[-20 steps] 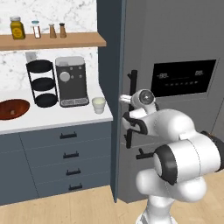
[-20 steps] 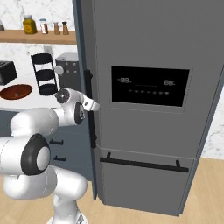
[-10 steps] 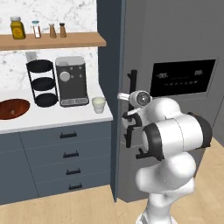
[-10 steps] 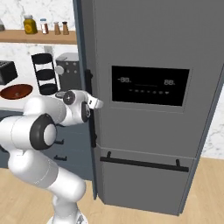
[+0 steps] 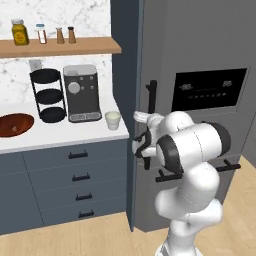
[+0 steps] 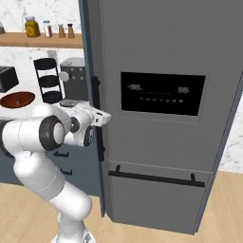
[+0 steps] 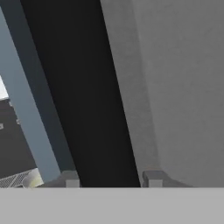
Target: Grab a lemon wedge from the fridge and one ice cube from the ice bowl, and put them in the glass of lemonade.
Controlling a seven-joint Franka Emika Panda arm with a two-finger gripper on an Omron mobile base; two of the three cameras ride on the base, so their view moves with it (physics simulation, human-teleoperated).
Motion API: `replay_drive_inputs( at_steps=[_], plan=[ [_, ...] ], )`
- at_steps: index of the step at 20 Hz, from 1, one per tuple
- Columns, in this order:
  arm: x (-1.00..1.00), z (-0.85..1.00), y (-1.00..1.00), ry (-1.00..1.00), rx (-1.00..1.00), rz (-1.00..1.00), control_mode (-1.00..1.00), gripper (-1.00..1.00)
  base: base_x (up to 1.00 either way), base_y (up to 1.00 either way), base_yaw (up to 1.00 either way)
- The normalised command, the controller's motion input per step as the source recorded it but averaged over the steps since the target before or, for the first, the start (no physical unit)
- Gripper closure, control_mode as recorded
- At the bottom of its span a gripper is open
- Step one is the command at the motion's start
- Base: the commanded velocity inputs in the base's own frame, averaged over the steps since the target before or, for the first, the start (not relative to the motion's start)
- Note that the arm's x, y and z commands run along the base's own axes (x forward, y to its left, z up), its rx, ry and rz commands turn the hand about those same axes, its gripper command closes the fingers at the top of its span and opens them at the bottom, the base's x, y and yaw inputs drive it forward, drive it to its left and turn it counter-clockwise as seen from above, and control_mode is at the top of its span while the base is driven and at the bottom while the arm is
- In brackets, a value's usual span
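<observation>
On the left of the left base view, the ice bowl point(image 5: 15, 124) sits on the white tabletop point(image 5: 55, 137) near its left end; its contents are too small to make out. To its right stands a black three-tier rack point(image 5: 48, 95), then a coffee machine point(image 5: 81, 93) just beside the rack. The glass of lemonade point(image 5: 113, 120) stands upright on the tabletop right of the coffee machine, near the fridge side panel. A wooden shelf point(image 5: 60, 46) above carries a yellow jar point(image 5: 20, 32) and three small shakers.

Further right, the fridge point(image 5: 200, 60) is shut, its black display panel point(image 5: 209, 89) facing the robot. The claw point(image 5: 141, 146) is at the vertical black bar handle point(image 5: 152, 100) on the door's left edge, partly masked by the arm.

In the hand view, that bar handle point(image 7: 78, 96) runs between the two fingertips point(image 7: 152, 178), one tip on each side. The jaws stand apart around the bar; whether they press on it cannot be determined.

In the right base view, the claw point(image 6: 101, 119) meets the handle at the door's edge, with the ice bowl point(image 6: 17, 99) well to the left.
</observation>
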Motion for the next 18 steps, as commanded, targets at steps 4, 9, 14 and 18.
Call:
replay_drive_inputs(
  at_steps=[4, 9, 14, 18],
  plan=[
    [-0.98, 0.01, -0.18, 0.19, 0.01, -0.07, -1.00, 1.00, 0.00, 0.00, 0.00],
    [-0.98, 0.28, -0.15, 0.39, 0.00, -0.09, -1.00, 1.00, 0.00, 0.00, 0.00],
    [-1.00, 0.48, -0.33, 0.48, 0.01, -0.09, -1.00, 1.00, 0.00, 0.00, 0.00],
    [-1.00, 0.44, -0.51, 0.47, 0.05, -0.10, -1.00, 1.00, 0.00, 0.00, 0.00]
  ],
)
